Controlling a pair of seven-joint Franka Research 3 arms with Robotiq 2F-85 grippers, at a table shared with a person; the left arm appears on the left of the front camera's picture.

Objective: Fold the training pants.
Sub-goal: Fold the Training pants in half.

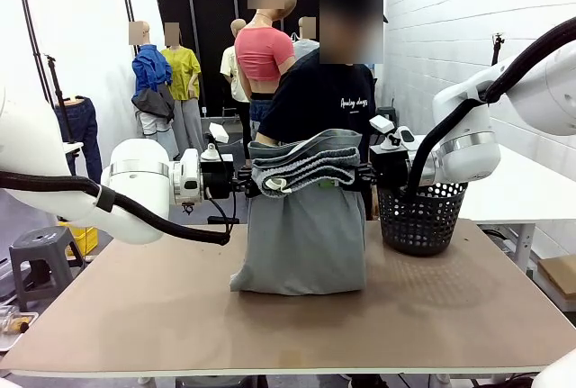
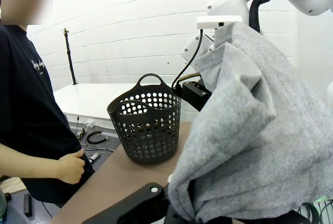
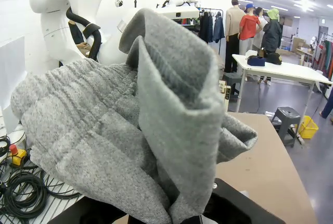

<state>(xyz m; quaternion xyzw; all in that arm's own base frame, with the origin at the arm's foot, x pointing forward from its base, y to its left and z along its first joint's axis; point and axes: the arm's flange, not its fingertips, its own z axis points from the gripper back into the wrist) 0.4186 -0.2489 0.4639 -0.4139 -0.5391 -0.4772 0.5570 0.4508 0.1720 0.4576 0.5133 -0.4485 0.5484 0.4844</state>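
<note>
Grey jersey training pants (image 1: pixel 304 226), one item, hang in mid-air above the brown desk (image 1: pixel 180 316), held at two upper corners; the lower fabric reaches down to the desk surface and rests there in a soft fold, while the gathered waistband end is doubled over along the top in a thick roll. Our left gripper (image 1: pixel 241 179) comes in from the left side and its fingers are clenched on the left end of that roll; our right gripper (image 1: pixel 367 175) comes in from the right and is likewise clenched on the right end. In the left wrist view the cloth (image 2: pixel 250 130) bunches over the fingers and hides them; in the right wrist view the ribbed fold (image 3: pixel 156 120) does the same. Black perforated basket (image 1: pixel 418 217), one item, stands on the desk just to the right of the pants, near the right arm; its handles are upright. Person in a dark printed T-shirt (image 1: pixel 319 100) stands at the far side of the desk directly behind the pants, one hand (image 2: pixel 72 168) loosely curled at waist height, apart from the cloth. White brick wall (image 2: pixel 135 31) runs along the right side of the room.
</note>
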